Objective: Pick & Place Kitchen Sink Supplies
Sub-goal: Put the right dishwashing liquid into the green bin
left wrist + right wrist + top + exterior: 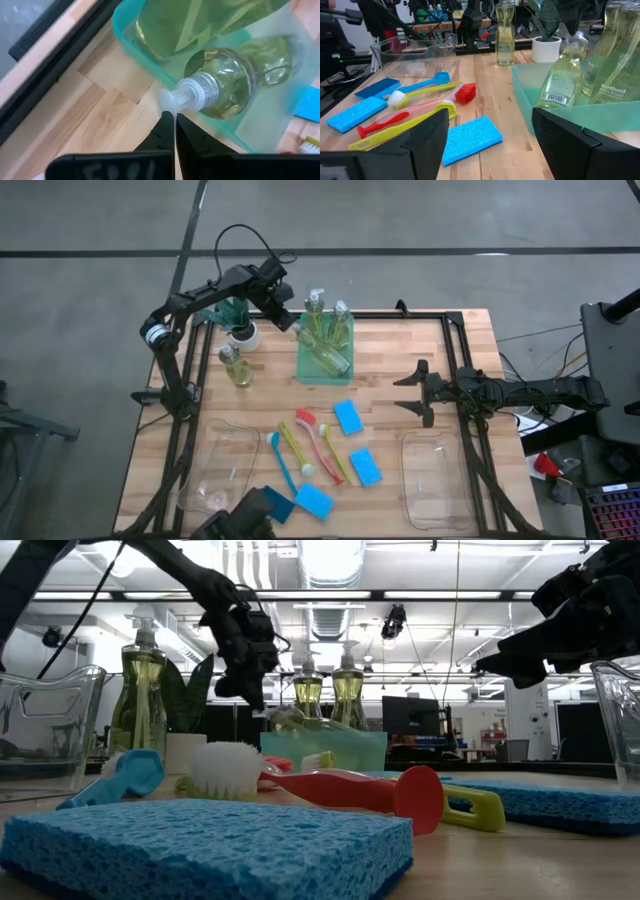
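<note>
A green tray [310, 370] at the table's far side holds two upright soap bottles [340, 325] and a third, tilted bottle [235, 80] that leans over the tray's left rim. My left gripper [175, 119] is at that bottle's pump, shut on it. A fourth bottle [237, 367] stands on the table left of the tray. Brushes [300, 445] and blue sponges [349, 417] lie on the near middle of the table. My right gripper [415, 392] hovers open right of the tray, touching nothing. My left gripper pinches the tilted bottle's clear pump head [169, 101] between its two fingertips [162, 125], coming from the table's far left and slanting down. The bottle lies tilted, its body in the tray [125, 35] and its neck over the tray's rim.
A spiky plant in a white pot [243, 330] stands just left of my left gripper. Clear bins sit at the near left [215, 470] and near right [435, 475]. A black frame [455, 330] borders the table.
</note>
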Available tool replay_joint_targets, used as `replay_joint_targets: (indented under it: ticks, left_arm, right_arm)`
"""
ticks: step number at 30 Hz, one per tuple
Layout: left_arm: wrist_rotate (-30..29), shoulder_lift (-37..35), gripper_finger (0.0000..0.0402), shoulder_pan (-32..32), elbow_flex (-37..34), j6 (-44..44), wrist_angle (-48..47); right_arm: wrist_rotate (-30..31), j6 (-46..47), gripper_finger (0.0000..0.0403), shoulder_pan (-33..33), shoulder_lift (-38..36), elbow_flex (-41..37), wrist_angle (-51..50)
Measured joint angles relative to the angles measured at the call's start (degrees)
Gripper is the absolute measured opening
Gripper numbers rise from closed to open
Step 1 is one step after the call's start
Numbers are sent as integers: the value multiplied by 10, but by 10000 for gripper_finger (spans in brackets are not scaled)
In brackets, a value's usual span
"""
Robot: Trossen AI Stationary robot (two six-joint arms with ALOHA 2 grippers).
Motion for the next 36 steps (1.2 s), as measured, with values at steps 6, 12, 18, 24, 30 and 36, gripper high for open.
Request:
replay_joint_targets:
  ticks: [6,12,18,24,30,36]
  left_arm:
    - [3,-39,0,-3,2,2,-1]
    - [27,-75,1,-16,2,-10,2]
    - [35,-87,1,-65,3,-18,20]
    - [26,-87,1,-100,23,-21,32]
    - [40,-86,1,-120,47,-38,47]
    - [46,-86,0,-146,66,-46,76]
  right_arm:
    - [0,-1,276,0,0,0,0]
    - [0,-1,267,0,0,0,0]
    - [0,0,261,0,0,0,0]
    - [0,0,260,0,0,0,0]
    - [0,-1,270,0,0,0,0]
    - [0,0,277,0,0,0,0]
